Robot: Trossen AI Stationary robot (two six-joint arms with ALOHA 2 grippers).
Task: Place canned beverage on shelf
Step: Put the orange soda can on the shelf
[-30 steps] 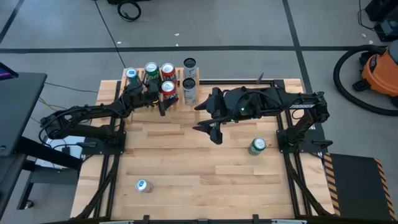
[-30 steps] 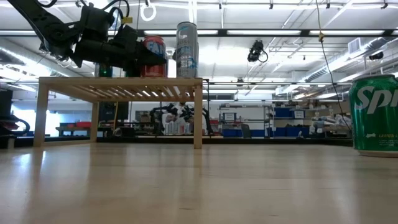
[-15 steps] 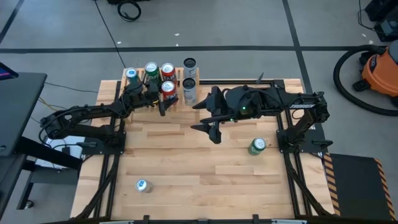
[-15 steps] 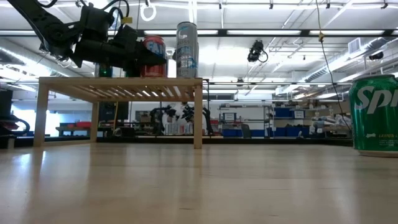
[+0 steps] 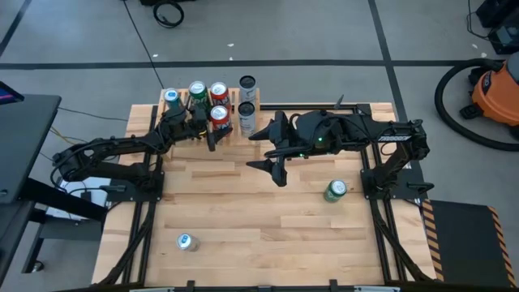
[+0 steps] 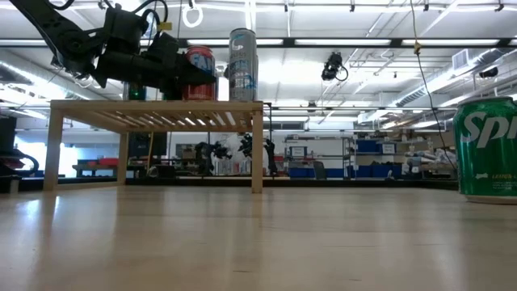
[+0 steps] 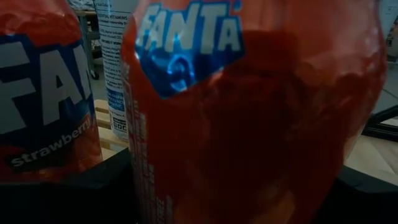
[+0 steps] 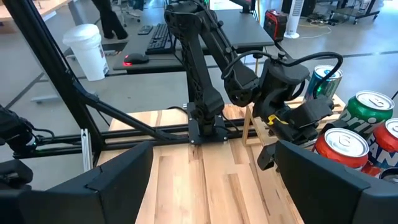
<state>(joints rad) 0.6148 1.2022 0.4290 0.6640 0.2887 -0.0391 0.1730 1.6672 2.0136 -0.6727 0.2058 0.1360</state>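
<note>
**Inspector:** State the left gripper [image 5: 212,130] and its load.

**Assistant:** It is closed around a red Fanta can [image 5: 218,114] — the can fills the left wrist view, held between the dark fingers [image 7: 62,199]. The can stands upright at the front edge of the shelf [image 6: 153,112], long axis vertical. Whether its base already rests on the slats I cannot tell from the low view.

**Inspector:** What does the shelf hold?

**Assistant:** Behind the gripped can stands a second red can [image 5: 218,90], with a green can [image 5: 197,89] beside it and a teal-topped can [image 5: 171,96] at the far left end. Two tall grey cans [image 5: 247,116] stand at the right end, one behind the other.

**Inspector:** And the right gripper [image 5: 276,150]?

**Assistant:** Empty, jaws spread apart, hovering over the bare table [image 5: 243,211] just right of the shelf.

**Inspector:** Remaining stock?

**Assistant:** A green Sprite can [image 5: 335,191] stands upright near the right arm's base — clearly the right arm's reach. A small can [image 5: 186,242] sits towards the table's front left, nearer the left arm.
</note>
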